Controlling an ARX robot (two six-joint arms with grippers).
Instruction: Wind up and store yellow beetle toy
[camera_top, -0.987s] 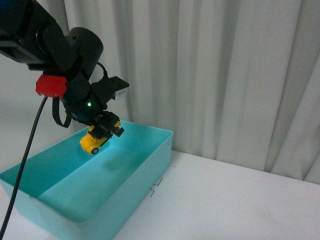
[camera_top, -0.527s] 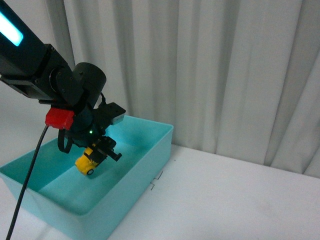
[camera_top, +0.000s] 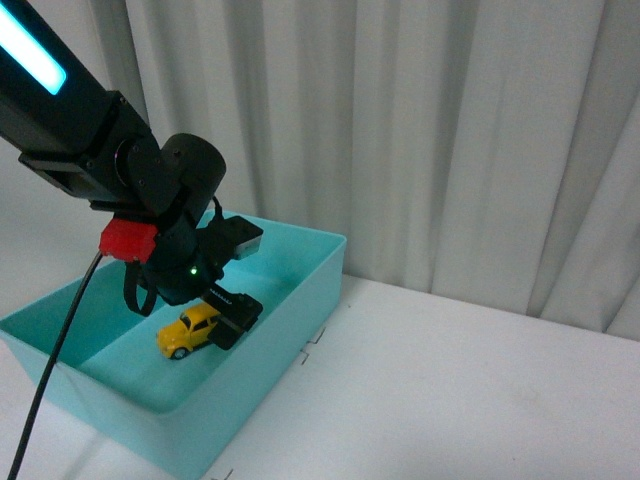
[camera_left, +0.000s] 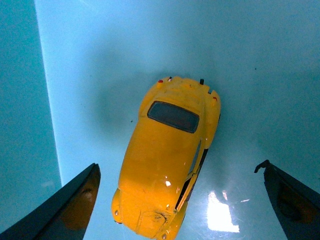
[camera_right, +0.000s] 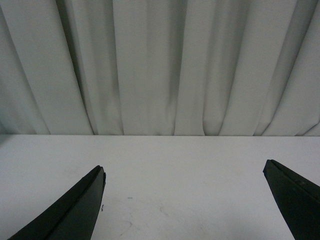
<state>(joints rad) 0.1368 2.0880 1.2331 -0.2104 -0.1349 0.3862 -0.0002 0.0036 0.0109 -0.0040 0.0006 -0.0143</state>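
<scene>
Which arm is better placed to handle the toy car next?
Left. The left gripper, open, hangs over the yellow beetle toy in the turquoise bin; the right gripper faces only table and curtain.

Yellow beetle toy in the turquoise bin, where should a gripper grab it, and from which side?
Probably across the doors at mid-body, from straight above. The yellow beetle toy stands on its wheels on the floor of the turquoise bin. Its flanks are the flattest, narrowest span, while the roof is rounded.
</scene>
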